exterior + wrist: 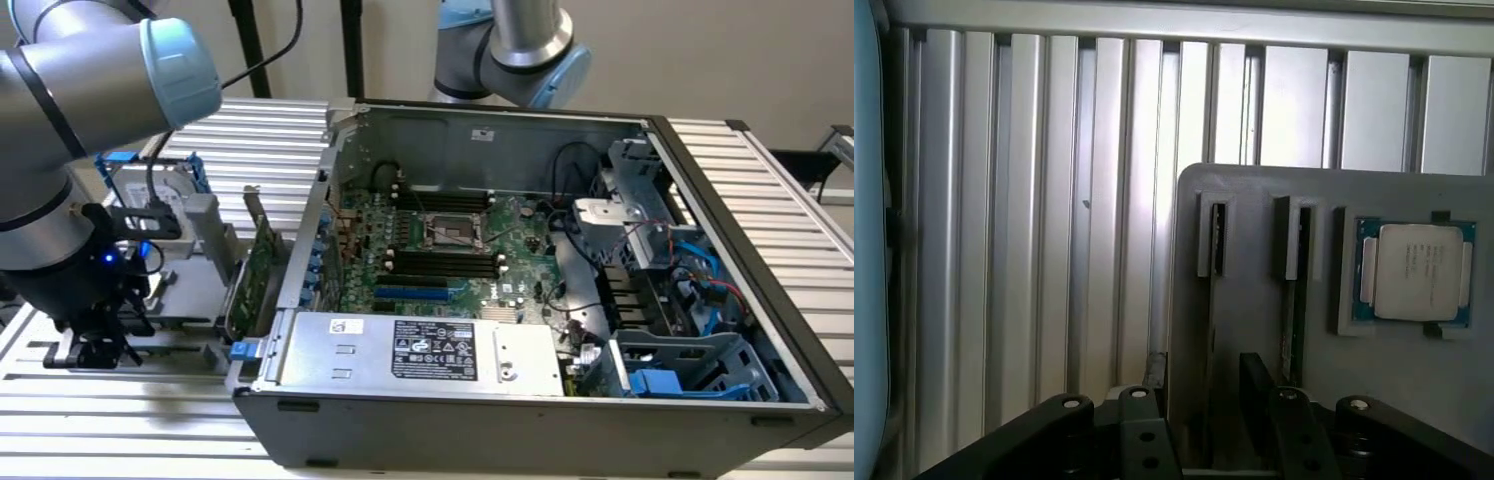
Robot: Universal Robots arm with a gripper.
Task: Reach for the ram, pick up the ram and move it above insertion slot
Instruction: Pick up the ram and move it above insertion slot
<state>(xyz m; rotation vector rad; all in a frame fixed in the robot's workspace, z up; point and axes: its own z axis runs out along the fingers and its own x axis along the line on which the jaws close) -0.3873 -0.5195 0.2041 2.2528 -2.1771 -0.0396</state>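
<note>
Ram [1292, 320]: on edge in the grey holder [1254, 190], beside the CPU [1414, 270], ungrasped; my fingers [1256, 385] apart, empty, over the holder.

My far camera looks down from high on the gripper [88, 346]. My wrist camera looks close past the gripper. Both see the tabletop [984, 250] under it.
</note>
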